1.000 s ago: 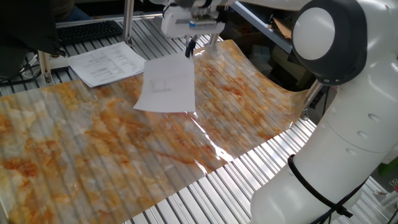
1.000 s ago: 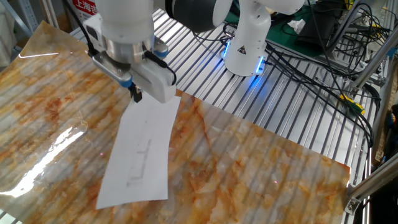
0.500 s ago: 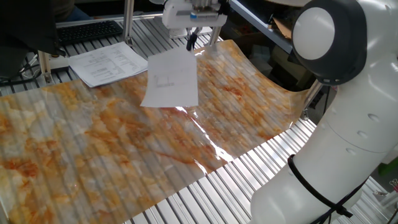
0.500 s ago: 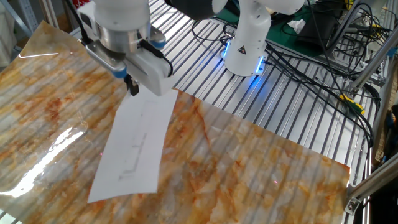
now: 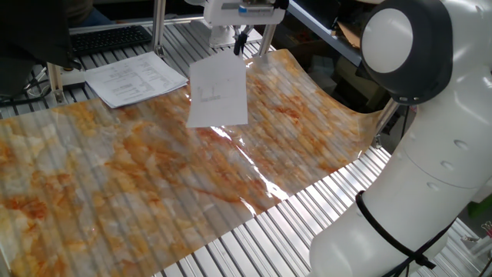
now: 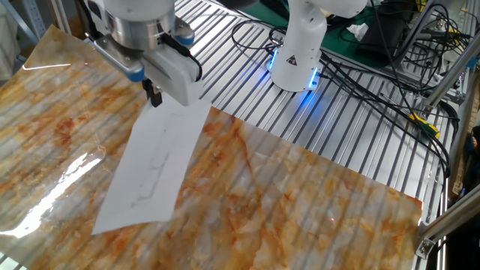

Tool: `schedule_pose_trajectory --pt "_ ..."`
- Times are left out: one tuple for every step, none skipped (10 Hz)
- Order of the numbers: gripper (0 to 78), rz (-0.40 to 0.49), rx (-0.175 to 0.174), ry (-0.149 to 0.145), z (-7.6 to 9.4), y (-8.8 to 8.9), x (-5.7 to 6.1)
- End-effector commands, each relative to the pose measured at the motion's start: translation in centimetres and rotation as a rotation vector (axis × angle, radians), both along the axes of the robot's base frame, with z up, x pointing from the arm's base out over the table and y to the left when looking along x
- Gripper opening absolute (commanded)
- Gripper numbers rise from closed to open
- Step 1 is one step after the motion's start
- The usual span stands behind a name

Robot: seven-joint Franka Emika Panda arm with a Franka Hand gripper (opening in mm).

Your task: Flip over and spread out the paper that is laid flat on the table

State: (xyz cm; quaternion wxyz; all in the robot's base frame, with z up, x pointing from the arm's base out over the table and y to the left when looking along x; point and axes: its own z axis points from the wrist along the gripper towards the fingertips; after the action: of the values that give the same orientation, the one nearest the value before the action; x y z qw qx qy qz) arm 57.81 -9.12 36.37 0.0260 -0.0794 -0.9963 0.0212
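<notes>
1. The gripper [image 5: 239, 45] is pinching the top edge of the paper [image 5: 219, 91], its dark fingers pressed together on the sheet at the far side of the table [image 5: 323, 201].
2. The paper is hanging from that grip, tilting down over the orange-and-grey marbled sheet [image 5: 115, 169], with faint grey print showing on the side facing the camera.
3. In the other fixed view, the gripper [image 6: 154, 94] is holding the paper [image 6: 154, 165] up at an angle; whether its low end is touching the surface cannot be told.
4. A stack of printed sheets [image 5: 132, 78] is lying beside a keyboard [image 5: 108, 38], well apart from the held paper.
</notes>
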Motion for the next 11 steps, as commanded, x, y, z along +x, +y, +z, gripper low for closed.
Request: schedule_pose_trajectory --pt "1.3 -0.003 -0.005 -0.001 1.47 -0.34 0.19" --pt "1.3 -0.001 -0.005 -0.001 1.47 -0.34 0.19" --pt "1.3 0.002 -0.010 -0.005 1.47 -0.34 0.19" --pt "1.3 0.007 -0.026 -0.009 1.47 -0.34 0.19" --pt "1.3 0.009 -0.031 -0.013 1.47 -0.34 0.19" --pt "1.3 0.008 -0.045 -0.017 1.47 -0.34 0.19" --pt "1.3 0.003 -0.045 -0.017 1.47 -0.34 0.19" --pt "1.3 0.004 -0.034 -0.007 1.47 -0.34 0.19" --pt "1.3 0.011 -0.035 -0.006 1.47 -0.34 0.19" --pt "1.3 0.015 -0.037 -0.006 1.47 -0.34 0.19" --pt "1.3 0.030 -0.038 -0.010 1.47 -0.34 0.19"
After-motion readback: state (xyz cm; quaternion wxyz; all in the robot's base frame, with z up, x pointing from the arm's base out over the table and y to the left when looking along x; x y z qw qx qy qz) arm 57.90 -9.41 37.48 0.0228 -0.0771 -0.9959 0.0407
